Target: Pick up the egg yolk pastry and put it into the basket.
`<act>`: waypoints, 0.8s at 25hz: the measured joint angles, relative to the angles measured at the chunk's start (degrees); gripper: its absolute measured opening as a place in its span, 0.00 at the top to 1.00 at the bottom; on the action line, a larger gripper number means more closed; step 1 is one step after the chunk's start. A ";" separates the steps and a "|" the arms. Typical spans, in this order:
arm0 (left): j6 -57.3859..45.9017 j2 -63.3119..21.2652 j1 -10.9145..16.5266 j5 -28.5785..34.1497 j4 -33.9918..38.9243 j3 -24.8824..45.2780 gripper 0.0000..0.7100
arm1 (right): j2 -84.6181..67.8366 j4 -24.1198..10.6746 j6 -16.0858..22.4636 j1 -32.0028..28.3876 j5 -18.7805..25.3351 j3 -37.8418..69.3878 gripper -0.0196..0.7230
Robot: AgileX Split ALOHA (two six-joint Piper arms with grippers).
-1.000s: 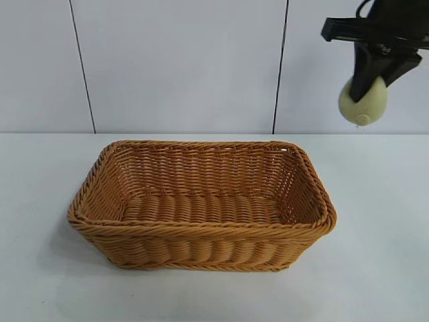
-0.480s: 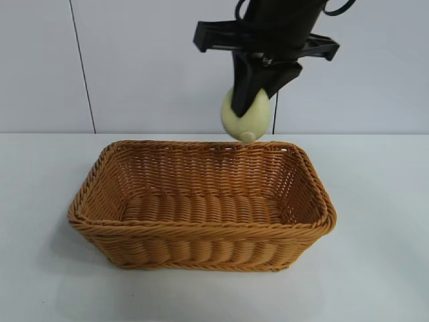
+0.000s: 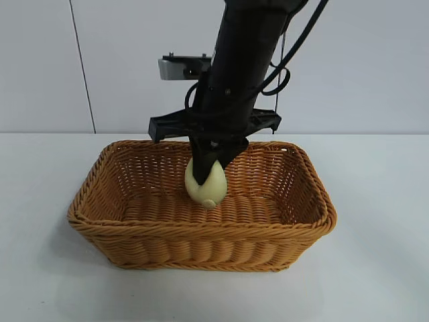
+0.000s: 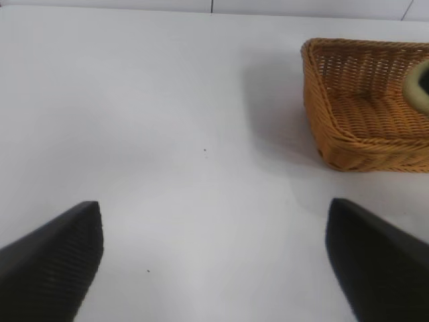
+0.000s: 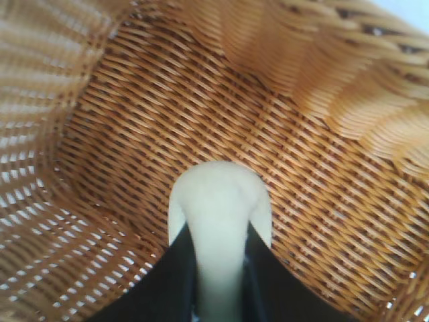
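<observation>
From my station I take the basket [image 3: 201, 208] as my reference: it sits on the white table [image 3: 375, 221], long side toward the outside camera. My right gripper [image 3: 209, 176] reaches steeply down inside the basket's rim, near the middle of the basket and a little toward its back wall, and its two dark fingers [image 5: 175, 268] are pinched on the egg yolk pastry [image 3: 205, 185]. The pastry hangs between them below rim level, its lower end close to the ribbed bottom (whether it touches the weave I cannot tell from outside). On the right wrist camera the pastry [image 5: 220, 221] shows pale and rounded, squeezed narrow where the fingers press its sides, with the basket's woven floor [image 5: 281, 174] and flaring walls all around it.

My left gripper [image 4: 214, 261] is off to one side of the basket, over bare table, and its fingers [image 4: 57, 251] are spread wide with nothing between them. Its camera looks across the table at one end of the basket [image 4: 355, 127], and just inside that end, at the picture's edge, a sliver of the pastry [image 4: 415, 84] shows with the right gripper's dark finger against it.
</observation>
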 joint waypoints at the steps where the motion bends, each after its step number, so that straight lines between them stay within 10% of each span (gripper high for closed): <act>1: 0.00 0.00 0.00 0.00 0.00 0.00 0.02 | 0.33 0.00 0.00 0.00 0.00 0.00 0.86; 5: 0.00 0.00 0.00 0.00 0.00 0.00 0.02 | 0.41 0.00 0.04 0.00 0.06 0.00 0.78; 12: 0.00 0.00 0.00 0.00 0.00 0.00 0.02 | -0.51 -0.81 0.04 0.00 3.10 -0.07 0.19; 20: 0.00 0.00 0.00 0.00 0.00 0.00 0.02 | -2.64 -8.60 2.01 0.00 17.41 -11.00 0.14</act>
